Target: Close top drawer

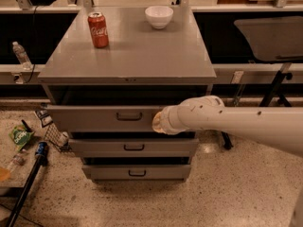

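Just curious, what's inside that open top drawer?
Only dark shadow shows inside the top drawer; its floor is hidden behind the front. The gripper sits at that front.

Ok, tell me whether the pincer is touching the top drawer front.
Yes. Camera view: the pincer overlaps the front of the top drawer; the drawer moves in with it.
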Motion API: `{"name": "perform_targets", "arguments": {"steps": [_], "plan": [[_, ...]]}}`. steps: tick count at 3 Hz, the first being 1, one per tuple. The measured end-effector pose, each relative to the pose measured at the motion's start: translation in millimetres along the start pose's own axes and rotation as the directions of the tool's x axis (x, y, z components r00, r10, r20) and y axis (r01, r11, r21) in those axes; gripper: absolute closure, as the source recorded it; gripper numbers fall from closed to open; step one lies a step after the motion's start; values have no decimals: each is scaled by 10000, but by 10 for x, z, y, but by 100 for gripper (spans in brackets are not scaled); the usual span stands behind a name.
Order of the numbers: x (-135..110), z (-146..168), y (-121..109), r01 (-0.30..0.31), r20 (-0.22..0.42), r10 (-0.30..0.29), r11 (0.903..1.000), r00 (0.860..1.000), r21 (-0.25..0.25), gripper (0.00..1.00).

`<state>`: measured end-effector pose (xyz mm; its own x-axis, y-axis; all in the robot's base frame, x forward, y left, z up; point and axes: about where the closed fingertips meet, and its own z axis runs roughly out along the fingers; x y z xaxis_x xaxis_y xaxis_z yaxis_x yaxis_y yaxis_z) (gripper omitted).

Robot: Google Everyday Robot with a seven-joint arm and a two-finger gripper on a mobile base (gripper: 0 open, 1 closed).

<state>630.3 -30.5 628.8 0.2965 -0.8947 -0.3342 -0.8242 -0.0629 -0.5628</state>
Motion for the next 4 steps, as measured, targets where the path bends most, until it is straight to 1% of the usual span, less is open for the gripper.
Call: {"name": "perform_targets", "arguments": {"steps": [1,2,4], "plan": [[56,77,-167,178,-168,-177,9998,9997,85,100],[101,123,-270,253,-314,-249,9996,9992,137,100],[109,132,-285,263,-352,-257,9995,9991,166,100]]}}
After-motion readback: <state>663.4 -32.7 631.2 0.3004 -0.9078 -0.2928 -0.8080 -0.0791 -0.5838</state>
